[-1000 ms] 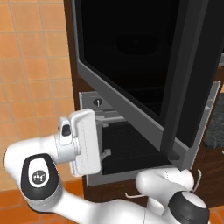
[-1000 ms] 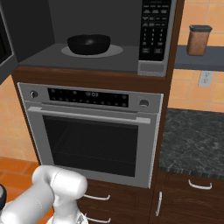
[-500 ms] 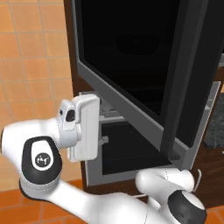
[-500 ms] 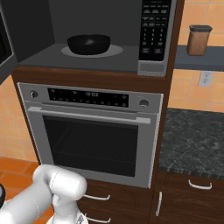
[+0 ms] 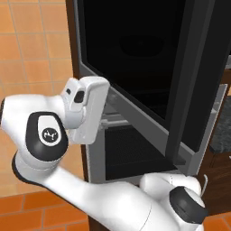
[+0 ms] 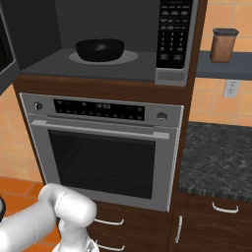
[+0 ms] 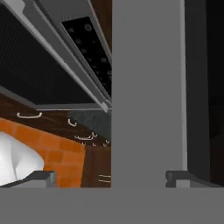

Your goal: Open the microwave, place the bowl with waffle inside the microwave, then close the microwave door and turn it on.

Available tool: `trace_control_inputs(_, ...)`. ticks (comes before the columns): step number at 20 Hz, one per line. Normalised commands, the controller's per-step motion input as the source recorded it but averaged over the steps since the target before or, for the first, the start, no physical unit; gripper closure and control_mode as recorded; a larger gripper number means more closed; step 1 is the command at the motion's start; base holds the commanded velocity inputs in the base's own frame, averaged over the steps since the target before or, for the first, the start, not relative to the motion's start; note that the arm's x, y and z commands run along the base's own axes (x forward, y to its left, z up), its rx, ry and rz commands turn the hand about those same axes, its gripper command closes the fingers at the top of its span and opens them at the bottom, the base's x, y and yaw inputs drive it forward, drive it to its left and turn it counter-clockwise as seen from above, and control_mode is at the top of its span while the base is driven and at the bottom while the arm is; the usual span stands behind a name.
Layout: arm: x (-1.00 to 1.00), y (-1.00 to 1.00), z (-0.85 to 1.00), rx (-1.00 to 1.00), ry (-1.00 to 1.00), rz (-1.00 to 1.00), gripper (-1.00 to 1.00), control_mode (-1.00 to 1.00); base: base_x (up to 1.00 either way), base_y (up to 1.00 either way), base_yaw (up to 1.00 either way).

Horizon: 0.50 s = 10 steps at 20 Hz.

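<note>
The microwave stands open, and a small dark bowl sits on the turntable inside it; I cannot make out the waffle in it. The microwave door is swung out toward the left base camera, its dark bar handle on the right. My gripper's white hand sits against the door's lower left edge. In the hand view my gripper is open. The door's grey edge rises between the two fingertips, with nothing gripped.
A silver oven with a display strip sits right under the microwave. To the right are a dark stone counter, wooden drawers and a brown jar on a shelf. Orange tiles cover the wall and floor.
My hand has risen along the door's lower left edge and now sits closer to it. The door, the bowl and the jaws have stayed as they were.
</note>
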Motion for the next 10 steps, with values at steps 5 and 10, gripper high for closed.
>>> trace_control_inputs(5,0.16,-0.40,0.00,0.11,-0.14,0.00,-1.00,-1.00,0.00,0.00,0.00)
trace_control_inputs(10,0.31,-0.51,0.04,0.08,-0.09,0.00,-1.00,-1.00,0.00,0.00,0.00)
